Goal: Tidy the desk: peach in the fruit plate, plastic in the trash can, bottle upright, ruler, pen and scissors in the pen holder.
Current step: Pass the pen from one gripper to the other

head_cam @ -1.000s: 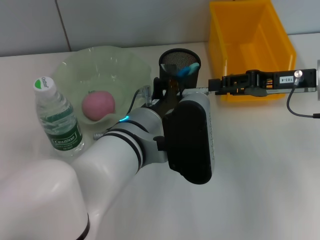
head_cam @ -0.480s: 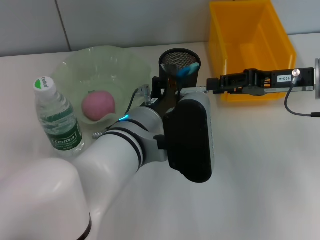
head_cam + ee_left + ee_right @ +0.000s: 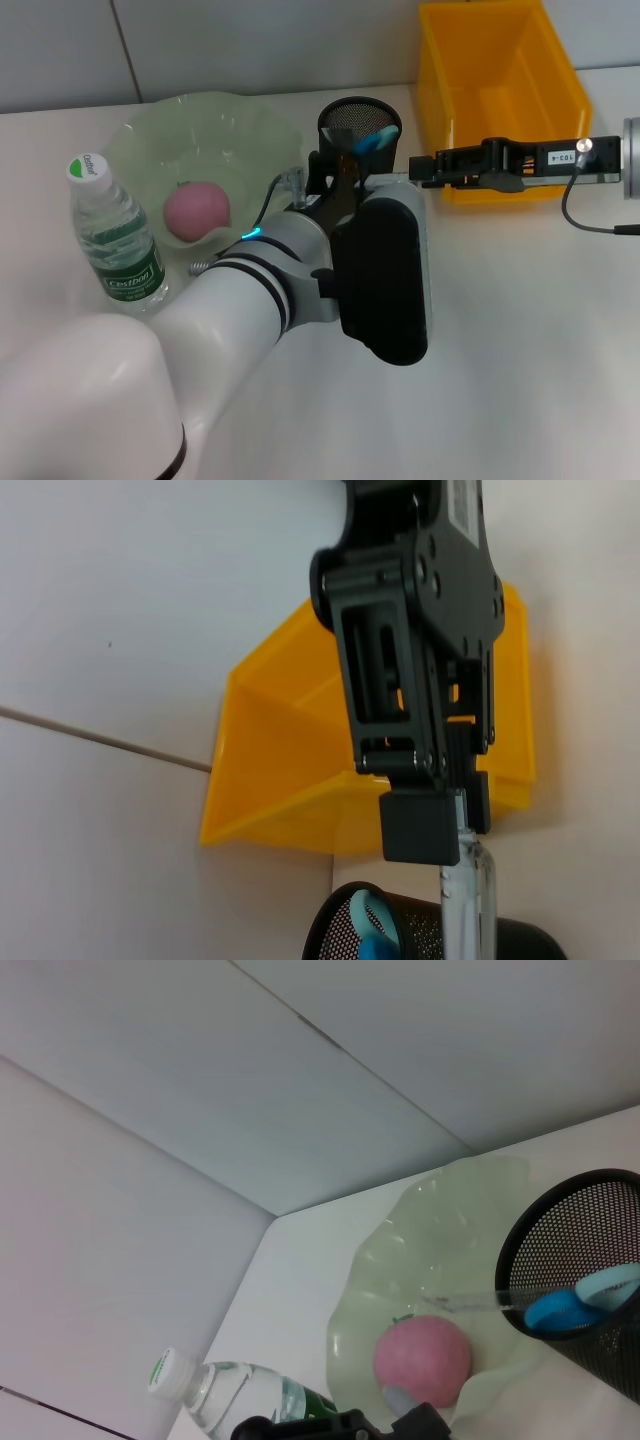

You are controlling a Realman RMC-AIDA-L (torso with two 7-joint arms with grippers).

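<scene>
My right gripper (image 3: 425, 172) reaches in from the right, in front of the yellow trash can (image 3: 500, 70), and is part open around the clear ruler (image 3: 466, 895). The ruler's far end reaches the black mesh pen holder (image 3: 360, 122), where the scissors' blue handles (image 3: 377, 138) stick out. The left wrist view shows the right gripper (image 3: 450, 825) close up, just above the holder's rim. My left arm's black wrist (image 3: 380, 270) sits directly before the holder and hides its gripper. The pink peach (image 3: 197, 210) lies in the green fruit plate (image 3: 230, 125). The bottle (image 3: 115, 235) stands upright. Pen and plastic are out of view.
The white arm fills the table's near left. The bottle stands close beside the plate's left edge. The yellow bin stands at the back right, by the wall. A cable (image 3: 590, 215) hangs off my right arm.
The right gripper has crept a little to the left, towards the pen holder. The left arm has barely shifted.
</scene>
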